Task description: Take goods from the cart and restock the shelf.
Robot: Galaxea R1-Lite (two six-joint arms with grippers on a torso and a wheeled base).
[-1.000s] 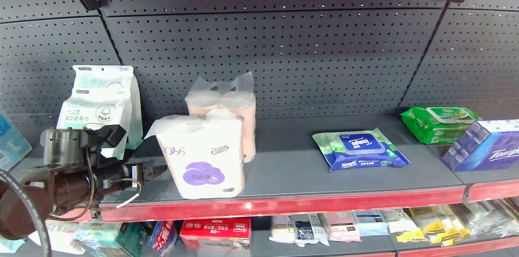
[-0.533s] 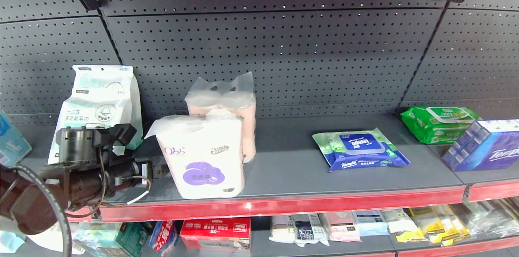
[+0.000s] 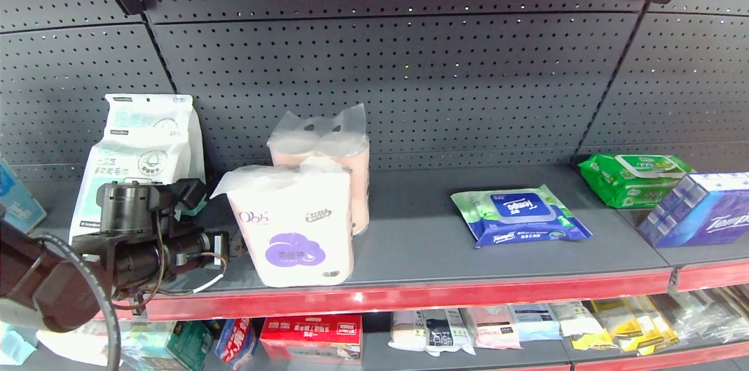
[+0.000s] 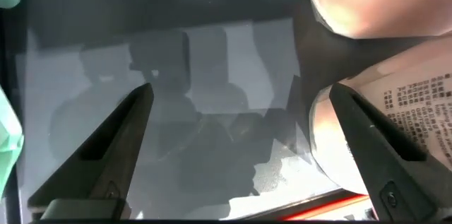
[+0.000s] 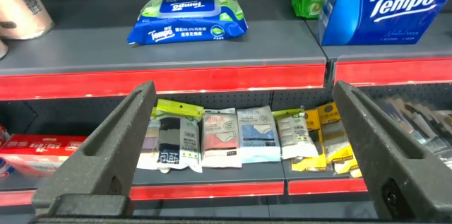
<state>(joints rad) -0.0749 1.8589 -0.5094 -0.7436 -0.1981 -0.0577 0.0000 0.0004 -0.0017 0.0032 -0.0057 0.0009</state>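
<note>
Reach is lengthening: my left claw (image 4: 239,100) is sliding up to the left side of the white plastic-wrapped toilet-roll pack with purple print (image 3: 292,236), which is standing at the grey shelf (image 3: 421,236) front edge; I am likely squaring it up. Left wrist view is settling what the head view is leaving open: fingers (image 4: 106,153) spread, empty, one against that pack. My right claw (image 5: 244,90) is hanging spread, empty, right of it.

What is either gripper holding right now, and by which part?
Nothing. Left gripper is open beside the white roll pack; right gripper is open, empty.
</note>
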